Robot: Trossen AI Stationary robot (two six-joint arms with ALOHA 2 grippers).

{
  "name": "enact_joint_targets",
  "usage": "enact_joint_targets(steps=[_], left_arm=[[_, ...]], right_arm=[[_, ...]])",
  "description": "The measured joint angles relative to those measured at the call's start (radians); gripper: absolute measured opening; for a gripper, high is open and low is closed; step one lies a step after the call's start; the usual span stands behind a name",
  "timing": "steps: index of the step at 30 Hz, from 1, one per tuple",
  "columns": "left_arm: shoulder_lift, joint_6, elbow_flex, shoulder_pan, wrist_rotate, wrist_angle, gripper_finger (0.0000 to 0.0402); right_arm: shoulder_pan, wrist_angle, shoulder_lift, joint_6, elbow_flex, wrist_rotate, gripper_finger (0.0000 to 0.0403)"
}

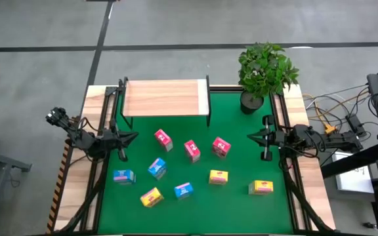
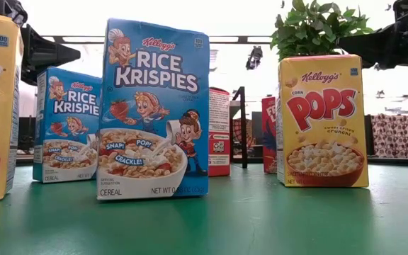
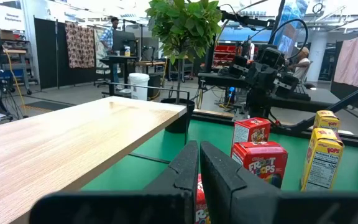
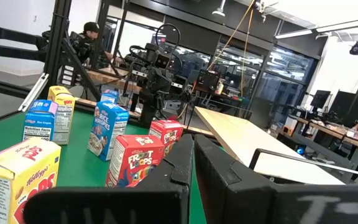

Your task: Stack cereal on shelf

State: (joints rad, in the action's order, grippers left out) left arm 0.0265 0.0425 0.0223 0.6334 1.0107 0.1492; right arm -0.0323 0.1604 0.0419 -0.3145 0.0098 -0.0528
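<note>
1. The nine cereal boxes stand scattered on the green mat (image 1: 235, 190), in the lower half of the high view. They are packed fairly close, so I'd worry that an arm reaching for one knocks over its neighbour; the upright pink-red box (image 1: 191, 150) sits just beside another pink-red one (image 1: 221, 147).
2. The shelf (image 1: 165, 98) is bare, at upper centre of the high view. Its thin black posts could catch a box carried in low.
3. The left gripper (image 1: 125, 137) hangs at the left edge of the mat, its fingers (image 3: 185, 168) fully shut, holding nothing. The nearest pink-red box (image 1: 163, 138) is a little to its right, apart from the jaws.
4. The right gripper (image 1: 262, 137) waits at the right edge, also closed and empty, well apart from the yellow box (image 1: 262, 187) below it.
</note>
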Motion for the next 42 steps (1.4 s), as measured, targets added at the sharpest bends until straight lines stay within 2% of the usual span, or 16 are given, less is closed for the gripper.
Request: enact_joint_targets(steps=[19, 26, 28, 30, 34, 38, 42], left_arm=[[0.000, 0.000, 0.000, 0.000, 0.000, 0.000, 0.0000], [0.000, 0.000, 0.000, 0.000, 0.000, 0.000, 0.0000], [0.000, 0.000, 0.000, 0.000, 0.000, 0.000, 0.0000], [0.000, 0.000, 0.000, 0.000, 0.000, 0.000, 0.0000], [0.000, -0.055, 0.000, 0.000, -0.002, 0.022, 0.0000], [0.000, -0.149, 0.000, 0.000, -0.006, 0.124, 0.0000], [0.000, -0.084, 0.000, 0.000, -0.006, 0.301, 0.0000]], right_arm=[[0.000, 0.002, 0.000, -0.001, 0.000, 0.000, 0.0009], [0.000, 0.003, 0.000, 0.062, 0.000, 0.000, 0.0009], [0.000, 0.002, 0.000, 0.161, 0.000, 0.001, 0.0009], [0.000, 0.009, 0.000, 0.353, 0.000, 0.000, 0.0009], [0.000, 0.059, 0.000, 0.663, 0.000, -0.114, 0.0009], [-0.001, 0.085, 0.021, 0.723, 0.000, -0.123, 0.0009], [-0.007, 0.264, 0.104, 0.709, 0.000, -0.124, 0.0009]])
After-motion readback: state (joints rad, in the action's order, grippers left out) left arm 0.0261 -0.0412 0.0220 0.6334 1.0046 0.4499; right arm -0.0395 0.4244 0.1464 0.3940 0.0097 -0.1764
